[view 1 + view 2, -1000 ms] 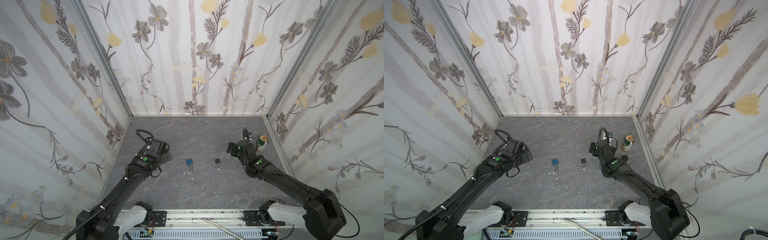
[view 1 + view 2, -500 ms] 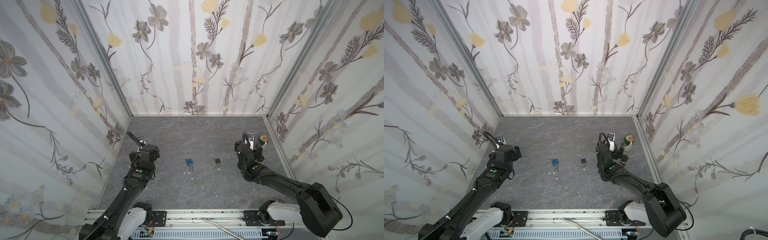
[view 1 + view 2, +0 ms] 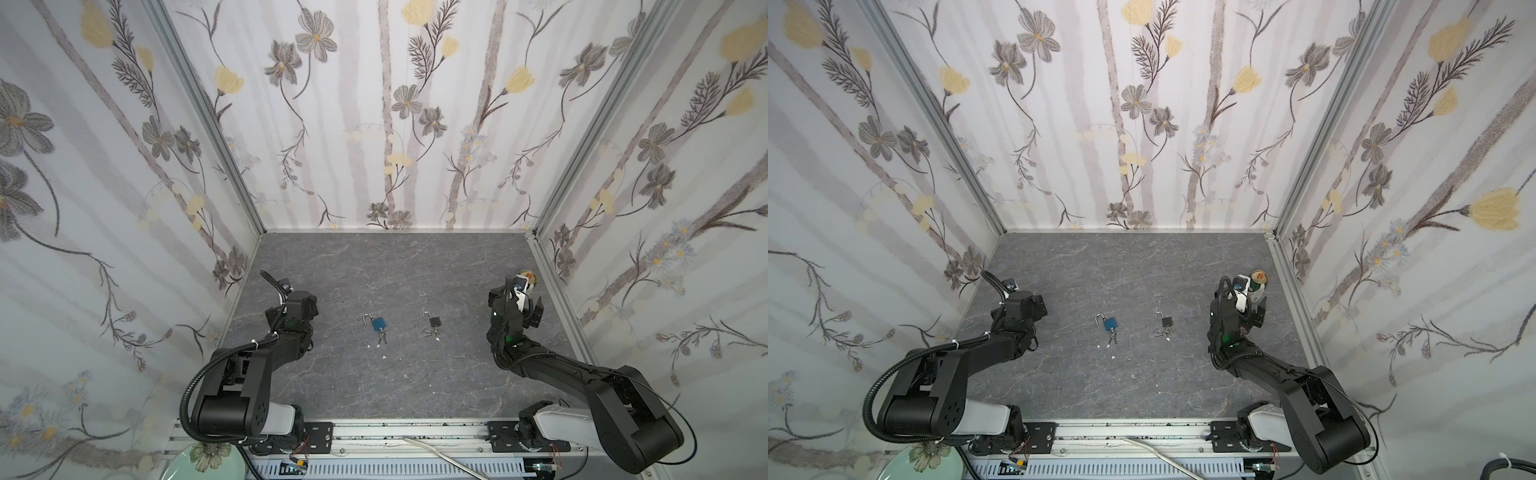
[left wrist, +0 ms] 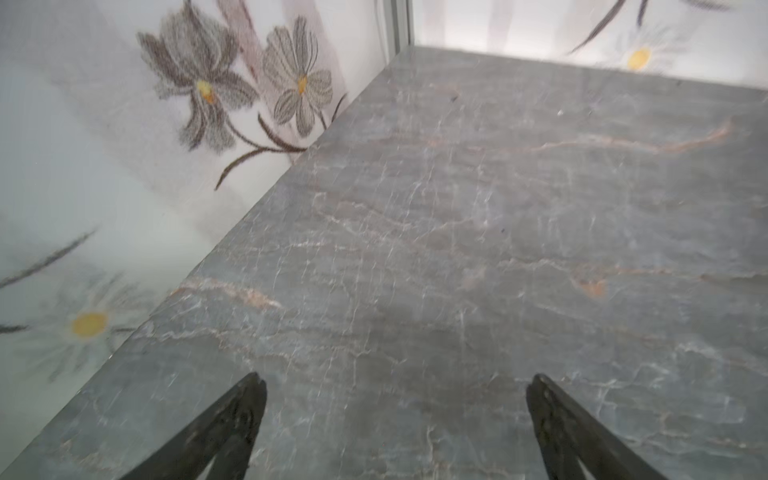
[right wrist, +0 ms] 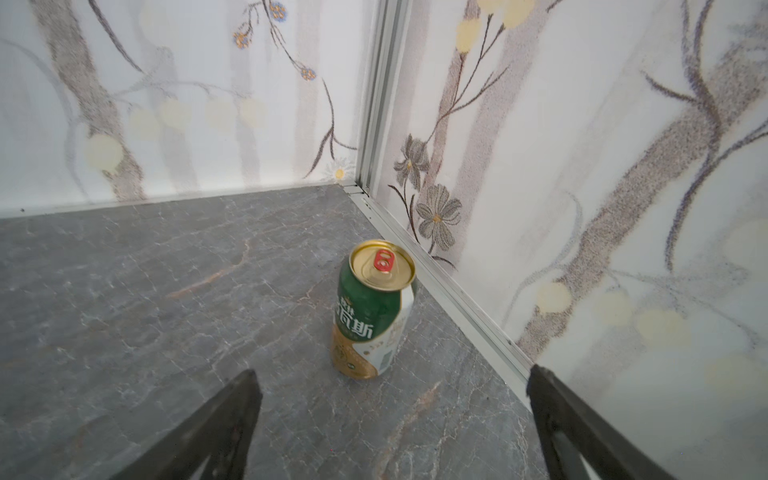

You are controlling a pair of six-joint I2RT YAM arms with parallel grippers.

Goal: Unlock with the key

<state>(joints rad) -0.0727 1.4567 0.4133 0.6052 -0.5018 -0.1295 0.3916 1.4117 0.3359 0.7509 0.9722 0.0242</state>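
In both top views a blue padlock lies mid-floor, its shackle off to one side and a key bunch at its base. Just right of it lies a small dark padlock with its own keys. My left gripper sits near the left wall, well apart from the locks. In the left wrist view it is open over bare floor. My right gripper is by the right wall. It is open and empty. Neither wrist view shows a padlock or key.
A green and gold drinks can stands upright by the right wall, just beyond my right gripper. Flowered walls close in the grey stone floor on three sides. Small white scraps lie near the locks.
Both arms have drawn away from the locks: the left toward the left wall, the right toward the can by the right wall. Both grippers stayed open. The locks have not moved.
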